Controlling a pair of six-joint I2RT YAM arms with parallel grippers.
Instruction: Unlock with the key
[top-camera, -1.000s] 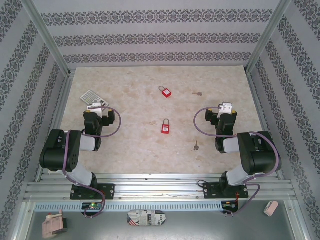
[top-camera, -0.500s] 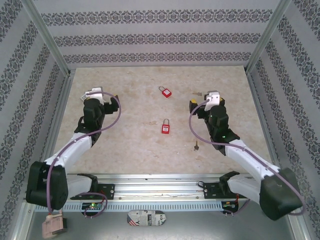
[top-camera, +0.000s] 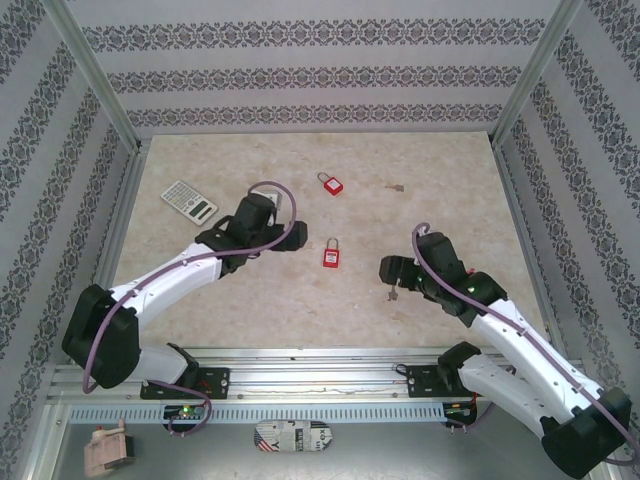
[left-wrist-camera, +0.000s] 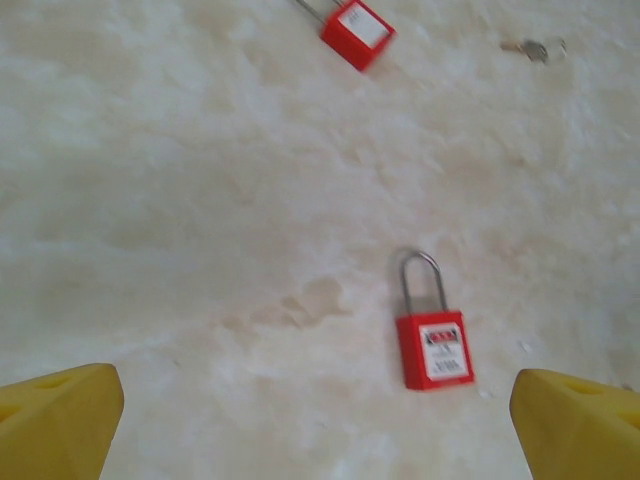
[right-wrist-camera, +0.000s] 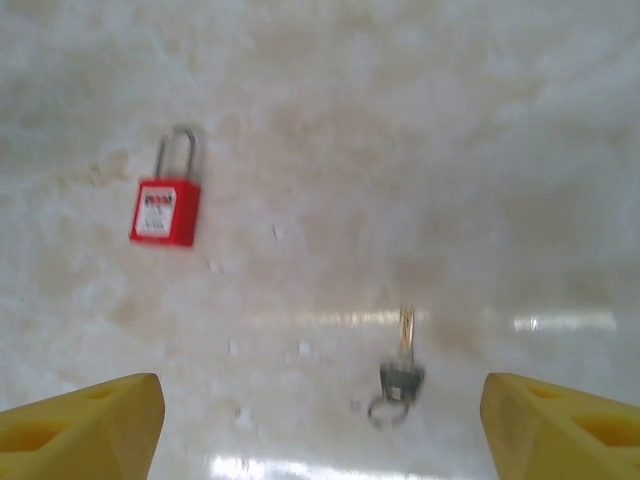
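Note:
A red padlock (top-camera: 331, 256) with a steel shackle lies flat mid-table, also seen in the left wrist view (left-wrist-camera: 433, 346) and the right wrist view (right-wrist-camera: 166, 209). A small key (top-camera: 392, 292) on a ring lies to its right, near the front. My right gripper (top-camera: 388, 270) hovers over the key (right-wrist-camera: 402, 368), which sits between the wide-apart yellow fingertips (right-wrist-camera: 82, 424), nearer the right one. The right gripper (right-wrist-camera: 322, 430) is open and holds nothing. My left gripper (top-camera: 262, 232) is left of the padlock, and in its own view (left-wrist-camera: 320, 430) it is open and empty.
A second red padlock (top-camera: 331, 183) and a second key (top-camera: 397, 187) lie farther back, also visible at the top of the left wrist view as padlock (left-wrist-camera: 357, 31) and key (left-wrist-camera: 535, 48). A calculator (top-camera: 188, 200) rests at the back left. Patterned walls enclose the table.
Both arms have swung toward the middle. The left gripper moved right, away from the calculator toward the near padlock. The right gripper came forward and up over the near key.

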